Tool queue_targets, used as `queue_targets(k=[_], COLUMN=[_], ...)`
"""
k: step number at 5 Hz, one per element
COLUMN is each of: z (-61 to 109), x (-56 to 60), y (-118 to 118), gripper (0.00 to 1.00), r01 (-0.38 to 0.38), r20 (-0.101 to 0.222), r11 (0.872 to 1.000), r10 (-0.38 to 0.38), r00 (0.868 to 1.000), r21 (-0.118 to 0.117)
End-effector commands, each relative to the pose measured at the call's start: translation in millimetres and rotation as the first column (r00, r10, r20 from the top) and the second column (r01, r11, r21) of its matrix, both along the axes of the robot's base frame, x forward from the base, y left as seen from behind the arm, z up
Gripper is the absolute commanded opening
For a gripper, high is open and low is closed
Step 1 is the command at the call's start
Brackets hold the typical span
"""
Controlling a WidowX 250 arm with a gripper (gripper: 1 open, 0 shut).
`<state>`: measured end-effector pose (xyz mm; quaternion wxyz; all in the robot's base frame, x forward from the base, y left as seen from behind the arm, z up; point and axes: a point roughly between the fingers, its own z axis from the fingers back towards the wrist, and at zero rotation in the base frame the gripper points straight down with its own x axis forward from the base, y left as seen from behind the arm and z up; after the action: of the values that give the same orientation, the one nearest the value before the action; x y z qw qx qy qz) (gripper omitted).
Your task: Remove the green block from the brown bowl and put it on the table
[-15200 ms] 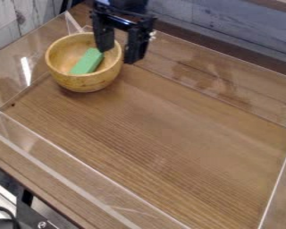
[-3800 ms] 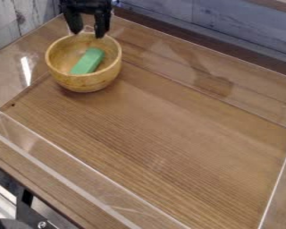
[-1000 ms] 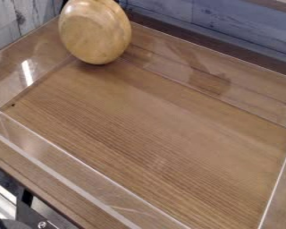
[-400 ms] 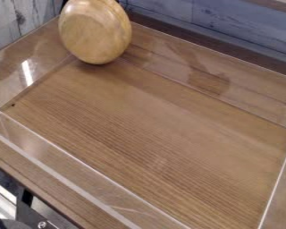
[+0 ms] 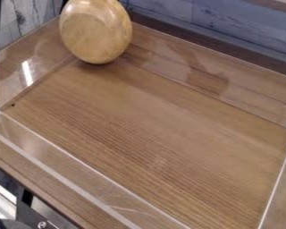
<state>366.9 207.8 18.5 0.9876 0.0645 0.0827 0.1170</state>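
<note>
Tipped up since earlier, the brown bowl (image 5: 96, 31) shows smooth outside; I cannot tell the tool's opening.

The table (image 5: 152, 134) is brown wood grain under a glossy clear cover with raised transparent edges, pale glare shining on it. The bowl (image 5: 96, 31) is tipped, rounded outside showing; whether it touches the tabletop is unclear. The gripper is hidden, so places relative to it cannot be told.
</note>
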Motion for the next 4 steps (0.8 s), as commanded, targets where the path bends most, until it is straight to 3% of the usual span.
queue_targets(k=[1,3,4], z=[8.1,35.4,27.7], x=[-10.3,-17.7,-30.5], y=[1,-12,-42], gripper=[0.0,0.0,0.0], r01=[0.002,0.018,0.063], r20=[-0.015,0.004,-0.02], r11=[1.0,0.999,0.997], r10=[-0.003,-0.018,-0.064], r00=[1.0,1.0,0.998], r21=[-0.005,-0.037,-0.034])
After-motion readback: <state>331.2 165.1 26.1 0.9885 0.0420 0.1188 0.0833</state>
